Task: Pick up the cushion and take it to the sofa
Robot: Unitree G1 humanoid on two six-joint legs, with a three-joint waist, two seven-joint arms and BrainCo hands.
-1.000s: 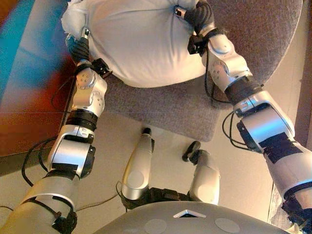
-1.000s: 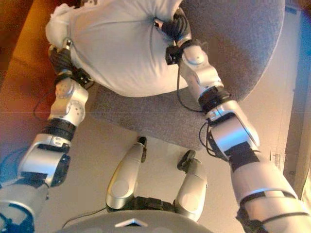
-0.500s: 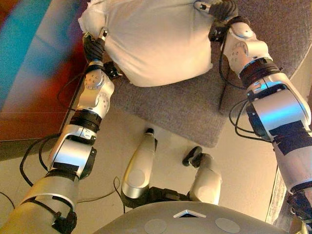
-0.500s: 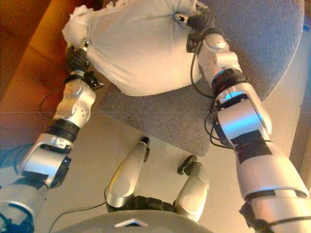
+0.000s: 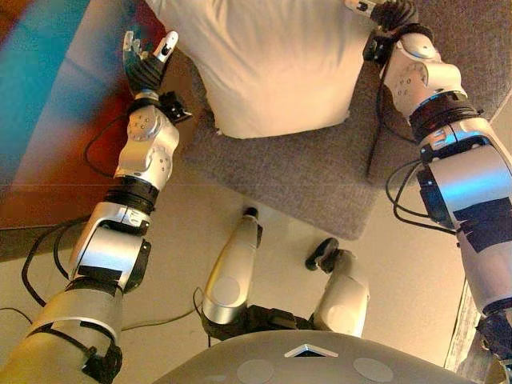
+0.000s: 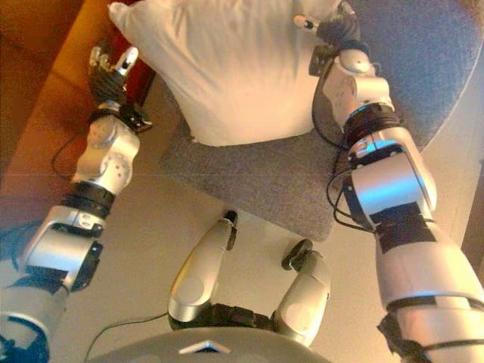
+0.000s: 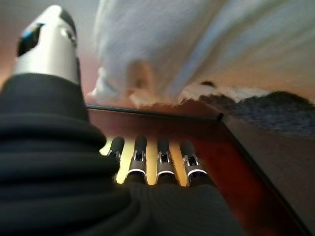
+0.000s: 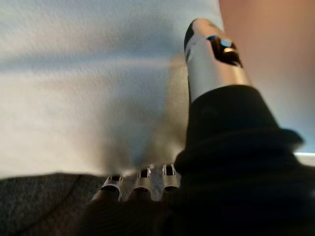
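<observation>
cushion (image 5: 272, 64) top centre: soft, light, floppy | grasp opposite edges | left hand (image 5: 144, 68) fingers released, clear of it | right hand (image 6: 336, 26) against cushion, grip unclear

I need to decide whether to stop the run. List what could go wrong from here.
1. The left hand is open and clear of the cushion, so only the right hand is at it; a lift now could let the cushion tip or slip away.
2. The cushion's lower edge sits over the grey sofa seat; it might drag and catch there.
</observation>
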